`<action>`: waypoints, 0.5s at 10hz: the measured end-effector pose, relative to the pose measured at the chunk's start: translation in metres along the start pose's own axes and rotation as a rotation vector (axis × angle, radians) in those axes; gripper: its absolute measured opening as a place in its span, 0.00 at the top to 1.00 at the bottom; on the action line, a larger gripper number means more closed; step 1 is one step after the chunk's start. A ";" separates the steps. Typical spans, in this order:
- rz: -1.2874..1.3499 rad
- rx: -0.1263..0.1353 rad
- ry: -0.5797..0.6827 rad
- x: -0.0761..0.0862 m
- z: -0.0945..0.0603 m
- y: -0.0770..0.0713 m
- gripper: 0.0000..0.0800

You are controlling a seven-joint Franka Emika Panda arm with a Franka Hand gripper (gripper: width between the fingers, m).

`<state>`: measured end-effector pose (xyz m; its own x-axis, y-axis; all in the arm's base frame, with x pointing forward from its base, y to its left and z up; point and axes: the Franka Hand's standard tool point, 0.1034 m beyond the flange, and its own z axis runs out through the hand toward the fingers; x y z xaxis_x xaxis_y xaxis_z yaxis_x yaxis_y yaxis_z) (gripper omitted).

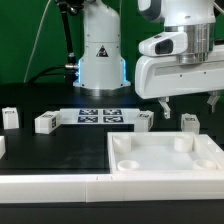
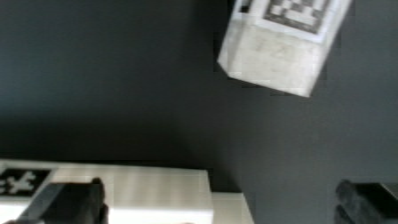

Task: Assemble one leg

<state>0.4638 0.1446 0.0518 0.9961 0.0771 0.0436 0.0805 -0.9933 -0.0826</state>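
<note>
Gripper [image 1: 189, 103] gapes empty; in the exterior view, a flat white square tabletop [image 1: 165, 155] lies at its six o'clock, the marker board [image 1: 98, 115] at nine. Small white cuboid leg [image 2: 281, 45] lies untouched, tag showing.

My base [image 1: 88, 65] is a stout white column with rounded shoulders. It carries a black triangular warning sticker [image 1: 101, 52] on its front, and a blue light [image 1: 74, 70] glows low on its side. A dark cable [image 1: 68, 35] runs along it. My hand housing [image 1: 178, 72] is glossy white and boxy with softened corners, split by dark seams. My gripper [image 1: 189, 105] ends in two slim pale grey fingers [image 1: 165, 106]. From my wrist they show only as blurred black blocks [image 2: 71, 203].
</note>
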 end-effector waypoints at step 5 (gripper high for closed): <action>0.242 0.012 -0.043 -0.004 0.002 -0.006 0.19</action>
<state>0.4589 0.1506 0.0502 0.9870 -0.1591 -0.0214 -0.1604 -0.9823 -0.0971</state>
